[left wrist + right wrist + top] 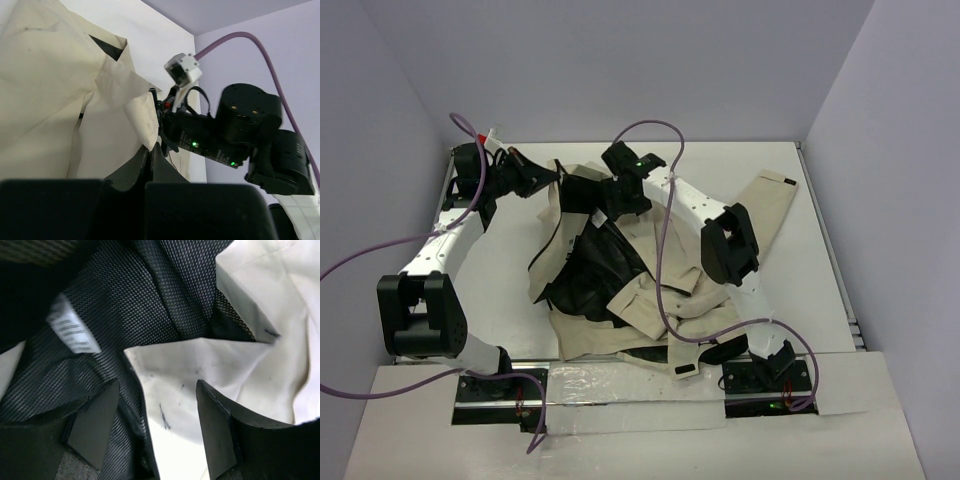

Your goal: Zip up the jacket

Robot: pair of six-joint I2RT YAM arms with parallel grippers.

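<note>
The beige jacket [650, 300] lies crumpled mid-table, open, with its black lining [595, 270] showing. One sleeve [770, 200] stretches to the back right. My left gripper [542, 180] is at the jacket's back left edge. In the left wrist view it [150, 150] is shut, pinching a fold of beige fabric [142, 120]. My right gripper [605, 212] hangs over the jacket's upper middle. In the right wrist view it [157, 385] is open above a beige flap [225, 365] and the black lining [150, 290], holding nothing. A white label [72, 331] sits on the lining.
Lilac walls close the white table [520, 330] at back and both sides. Purple cables [660, 250] loop over the jacket and off the left arm. The right arm's wrist [225, 130] is close beside my left gripper. A taped plate [630, 395] holds the arm bases.
</note>
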